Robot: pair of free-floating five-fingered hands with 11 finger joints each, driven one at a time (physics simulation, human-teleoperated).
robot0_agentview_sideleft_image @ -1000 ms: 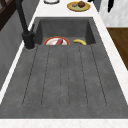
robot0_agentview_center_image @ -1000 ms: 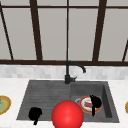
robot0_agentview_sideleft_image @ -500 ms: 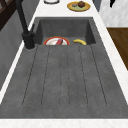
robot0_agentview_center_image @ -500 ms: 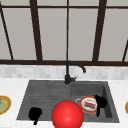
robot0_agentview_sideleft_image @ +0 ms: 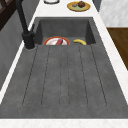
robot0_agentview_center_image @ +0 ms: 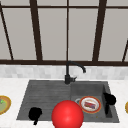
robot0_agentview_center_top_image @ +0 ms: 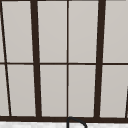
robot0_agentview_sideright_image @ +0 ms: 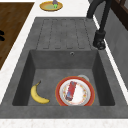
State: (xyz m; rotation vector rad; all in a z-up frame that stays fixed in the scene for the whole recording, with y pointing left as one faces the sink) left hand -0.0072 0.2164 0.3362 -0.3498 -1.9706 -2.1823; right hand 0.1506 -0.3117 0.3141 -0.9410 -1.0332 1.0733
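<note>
In the front view my left hand (robot0_agentview_center_image: 35,113) hangs over the front left corner of the dark sink (robot0_agentview_center_image: 27,100), above the ribbed draining board. My right hand (robot0_agentview_center_image: 109,99) hovers at the right wall of the basin, just right of an orange-rimmed plate (robot0_agentview_center_image: 90,104) that carries a red item (robot0_agentview_sideright_image: 70,90). The plate (robot0_agentview_sideright_image: 75,93) lies on the basin floor, and a yellow banana (robot0_agentview_sideright_image: 38,95) lies beside it toward the front. A big red ball (robot0_agentview_center_image: 67,115) shows at the sink's front edge between the two hands. Neither hand touches anything.
A black faucet (robot0_agentview_center_image: 67,75) stands behind the sink's middle, below a dark-framed window (robot0_agentview_center_top_image: 67,62). A plate with food (robot0_agentview_center_image: 3,105) sits on the white counter at the left, and another plate (robot0_agentview_sideleft_image: 78,5) sits on the right counter. Wooden floor (robot0_agentview_sideright_image: 12,17) lies in front.
</note>
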